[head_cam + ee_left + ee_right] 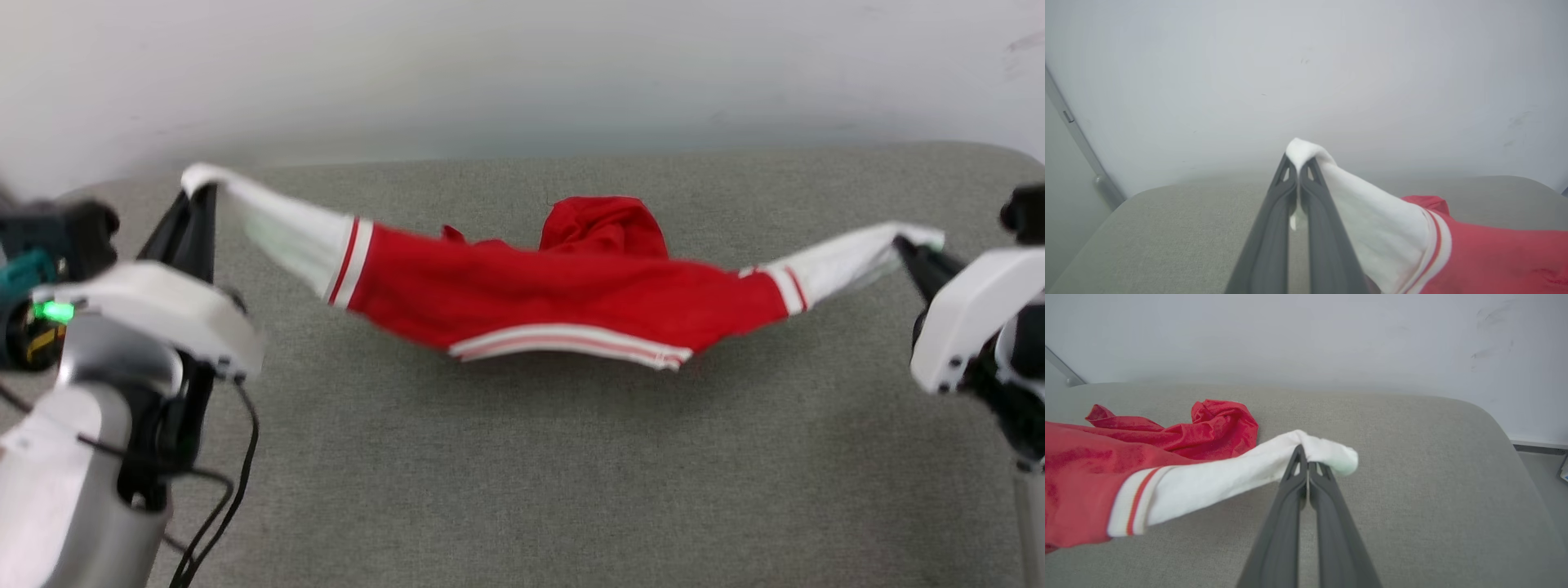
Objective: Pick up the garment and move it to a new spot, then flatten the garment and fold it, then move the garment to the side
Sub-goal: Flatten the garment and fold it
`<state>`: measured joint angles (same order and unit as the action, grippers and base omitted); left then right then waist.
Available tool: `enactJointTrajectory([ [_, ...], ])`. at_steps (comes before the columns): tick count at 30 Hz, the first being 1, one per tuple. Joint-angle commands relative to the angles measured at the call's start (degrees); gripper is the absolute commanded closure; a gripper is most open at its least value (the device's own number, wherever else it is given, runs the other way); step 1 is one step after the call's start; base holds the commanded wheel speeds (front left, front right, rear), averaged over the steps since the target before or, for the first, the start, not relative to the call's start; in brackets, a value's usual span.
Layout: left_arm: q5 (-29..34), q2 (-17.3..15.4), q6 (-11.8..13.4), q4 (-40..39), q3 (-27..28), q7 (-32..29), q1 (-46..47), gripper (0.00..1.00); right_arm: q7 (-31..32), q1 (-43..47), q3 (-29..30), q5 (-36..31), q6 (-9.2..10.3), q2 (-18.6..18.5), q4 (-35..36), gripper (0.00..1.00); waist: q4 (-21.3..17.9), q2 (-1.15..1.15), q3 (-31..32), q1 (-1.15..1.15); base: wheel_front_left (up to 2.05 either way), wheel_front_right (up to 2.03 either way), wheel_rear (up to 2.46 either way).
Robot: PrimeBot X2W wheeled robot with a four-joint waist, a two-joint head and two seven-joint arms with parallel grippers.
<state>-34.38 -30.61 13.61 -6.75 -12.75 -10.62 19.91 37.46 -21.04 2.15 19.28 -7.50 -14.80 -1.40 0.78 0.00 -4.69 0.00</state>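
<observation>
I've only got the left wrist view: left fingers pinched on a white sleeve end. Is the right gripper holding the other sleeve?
Observer: Yes, the right gripper is shut on the other white sleeve end of the red sports jersey.
Operator: Is the shirt stretched tight?
Observer: No, its red body sags in the middle between the left gripper and the right, over the grey fabric surface.
Operator: Which edge faces the robot?
Observer: The red-white striped collar band.
</observation>
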Motion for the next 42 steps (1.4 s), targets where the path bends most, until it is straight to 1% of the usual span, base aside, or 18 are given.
enactJointTrajectory([
  [1,0.2,0.9,-0.7,1.4,-0.5,0.5,3.7,1.0,-1.1,-2.8,0.5,-0.4,0.02,0.0,-0.3,1.0,0.3,0.0,-0.6,0.0,0.0,0.0,0.0],
  [7,0.5,3.2,-4.2,9.9,-1.6,1.9,19.4,1.0,-5.2,-14.0,2.2,-2.6,0.02,0.5,-2.6,1.0,0.4,0.0,-4.8,0.0,0.0,0.0,0.0],
  [13,1.8,4.0,-8.1,20.7,-1.9,4.6,35.5,1.0,-10.1,-28.2,3.5,-3.4,0.02,1.2,-7.2,1.0,-0.1,0.0,-11.0,0.0,0.0,0.0,0.0],
  [18,3.3,3.9,-10.8,28.0,-1.8,8.5,47.9,1.0,-13.9,-40.6,3.8,-4.2,0.02,1.0,-12.3,1.0,-0.8,0.0,-16.3,0.0,0.0,0.0,0.0],
  [22,4.3,2.7,-12.6,32.0,-1.2,11.1,55.7,1.0,-16.4,-50.2,2.8,-4.9,0.02,1.1,-16.4,1.0,-1.8,0.0,-20.7,0.0,0.0,0.0,0.0],
  [25,4.9,2.0,-13.6,34.1,-0.9,12.5,61.1,1.0,-18.2,-57.4,2.2,-5.3,0.02,0.3,-19.7,1.0,-2.2,0.0,-24.2,0.0,0.0,0.0,0.0],
  [31,5.1,0.8,-15.1,39.3,-0.4,14.4,68.6,1.0,-20.7,-68.0,0.3,-6.5,0.02,0.1,-25.3,1.0,-2.8,0.0,-29.5,0.0,0.0,0.0,0.0],
  [34,4.8,0.6,-15.7,41.8,-0.4,14.8,70.3,1.0,-22.0,-71.1,-0.7,-6.1,0.02,0.0,-28.3,1.0,-3.1,0.0,-31.7,0.0,0.0,0.0,0.0],
  [38,4.0,1.2,-16.7,45.5,-0.5,15.4,70.4,1.0,-23.6,-71.7,-2.4,-5.8,0.02,0.7,-32.1,1.0,-2.9,0.0,-33.3,0.0,0.0,0.0,0.0],
  [42,2.8,2.4,-17.7,49.0,-0.9,16.1,68.1,1.0,-25.1,-69.6,-3.4,-4.8,0.03,1.6,-35.8,1.0,-2.6,0.0,-33.7,0.0,0.0,0.0,0.0],
])
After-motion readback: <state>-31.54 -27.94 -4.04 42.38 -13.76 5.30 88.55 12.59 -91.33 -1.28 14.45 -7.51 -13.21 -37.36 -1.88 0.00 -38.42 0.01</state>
